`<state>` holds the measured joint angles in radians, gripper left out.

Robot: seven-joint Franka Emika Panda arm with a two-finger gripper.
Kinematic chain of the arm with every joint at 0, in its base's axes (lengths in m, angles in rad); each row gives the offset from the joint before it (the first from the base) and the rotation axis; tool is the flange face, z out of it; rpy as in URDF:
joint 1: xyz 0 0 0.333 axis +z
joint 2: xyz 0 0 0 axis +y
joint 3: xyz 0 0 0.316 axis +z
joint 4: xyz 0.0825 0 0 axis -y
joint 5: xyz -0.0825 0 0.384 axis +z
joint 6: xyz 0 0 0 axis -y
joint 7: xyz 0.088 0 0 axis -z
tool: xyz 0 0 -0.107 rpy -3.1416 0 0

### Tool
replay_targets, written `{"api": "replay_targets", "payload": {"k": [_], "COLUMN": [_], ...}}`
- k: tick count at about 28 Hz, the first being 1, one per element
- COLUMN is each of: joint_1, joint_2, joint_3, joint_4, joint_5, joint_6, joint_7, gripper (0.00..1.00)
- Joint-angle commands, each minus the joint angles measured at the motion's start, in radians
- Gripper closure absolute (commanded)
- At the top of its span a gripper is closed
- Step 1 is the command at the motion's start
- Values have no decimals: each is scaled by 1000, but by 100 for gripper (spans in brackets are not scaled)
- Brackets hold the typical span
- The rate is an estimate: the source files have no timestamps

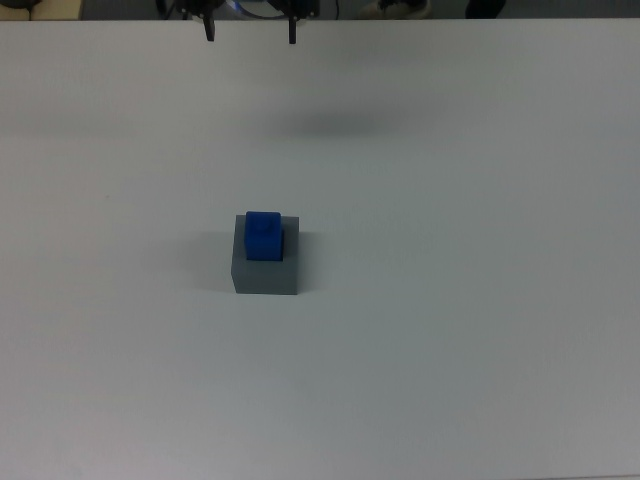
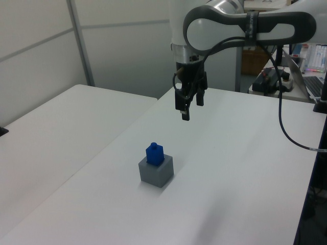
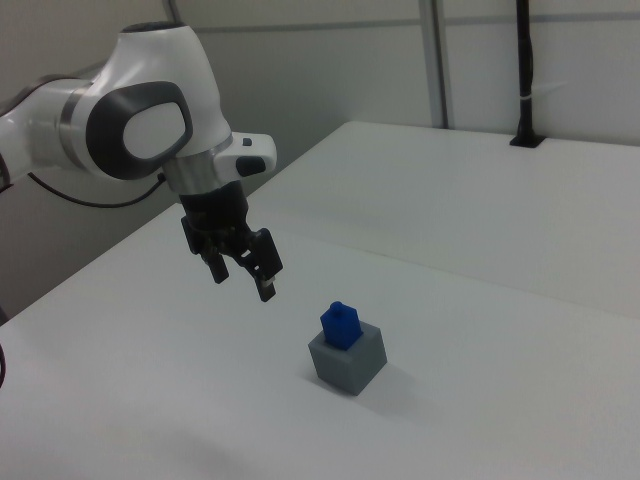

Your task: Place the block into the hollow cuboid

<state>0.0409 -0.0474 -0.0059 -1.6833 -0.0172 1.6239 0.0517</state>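
A small bright blue matte block (image 1: 264, 236) is seen near the middle of the top view, seated in the top of a matte grey box-shaped hollow cuboid (image 1: 266, 271). The blue block is set toward the cuboid's far edge and rises above its top face; how deep it sits in the recess cannot be told. In the left view the block (image 2: 154, 153) and the cuboid (image 2: 156, 171) are found just below the centre of the frame, and a small knob is shown on the block's top. In the right view the same pair, block (image 3: 339, 325) on cuboid (image 3: 348, 360), is placed in the lower middle of the frame.

Both are carried by a plain white bench (image 1: 450, 300) that fills most of each frame.

The white and grey robot arm (image 2: 240, 25) is seen in the upper part of the left view, and its black two-finger gripper (image 2: 185, 109) is held in the air, pointing down, well apart from the block and beyond it. In the top view only the tips are visible at the upper edge of the frame (image 1: 250, 30), and the fingers (image 1: 209, 30) are shown clearly apart, with nothing between them. In the right view the gripper (image 3: 245, 277) is found at the centre left of the frame, above the bench and up-left of the cuboid.
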Motion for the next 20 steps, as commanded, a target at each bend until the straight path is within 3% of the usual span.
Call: {"api": "replay_targets", "payload": {"k": [1, 20], "joint_1": [4, 14], "joint_2": [-2, 34], "joint_3": [-3, 4], "joint_4": [-9, -12], "joint_5": [-10, -7], "joint_6": [22, 63], "joint_7": [-18, -24], "gripper": [0, 0]}}
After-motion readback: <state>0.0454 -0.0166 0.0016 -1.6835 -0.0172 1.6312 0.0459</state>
